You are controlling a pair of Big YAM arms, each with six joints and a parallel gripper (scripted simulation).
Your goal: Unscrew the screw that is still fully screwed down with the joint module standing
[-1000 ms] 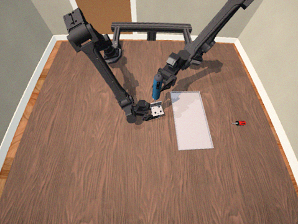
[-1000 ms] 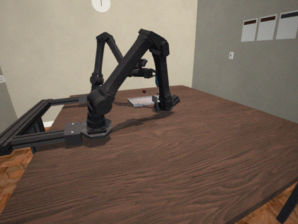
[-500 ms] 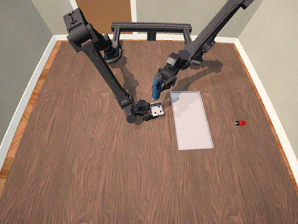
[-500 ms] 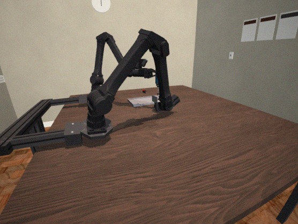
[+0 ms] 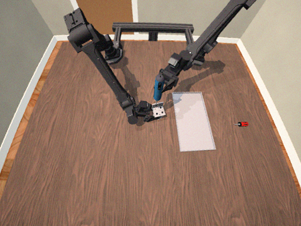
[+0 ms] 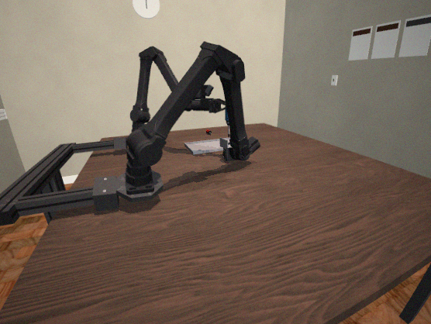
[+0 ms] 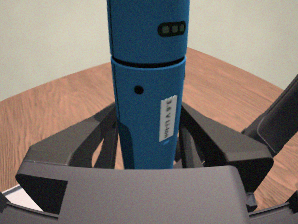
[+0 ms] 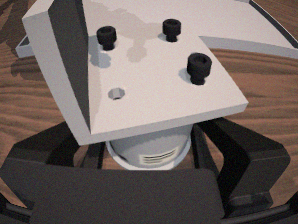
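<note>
The joint module point(image 8: 165, 141) stands upright, with the white bracket point(image 5: 159, 111) point(image 8: 150, 85) on top. My right gripper point(image 5: 153, 113) point(image 8: 148, 110) is shut on the module's round body, below the bracket. Three black screws point(image 8: 106, 37) point(image 8: 171, 30) point(image 8: 199, 67) stand raised with shank showing. A fourth hole point(image 8: 116, 93), near the upright wall, shows no black head. My left gripper point(image 5: 163, 89) point(image 7: 148, 109) is shut on the blue electric screwdriver point(image 5: 158, 89) point(image 7: 150, 40), upright, bit down. Its bit overlaps the bracket's upright wall in the top view; the right wrist view shows no bit. Contact is unclear.
A pale shallow tray point(image 5: 194, 125) point(image 6: 207, 145) lies close beside the module. A red hand screwdriver point(image 5: 244, 124) point(image 6: 208, 132) lies on the table beyond the tray. Both arms come in close together at the module.
</note>
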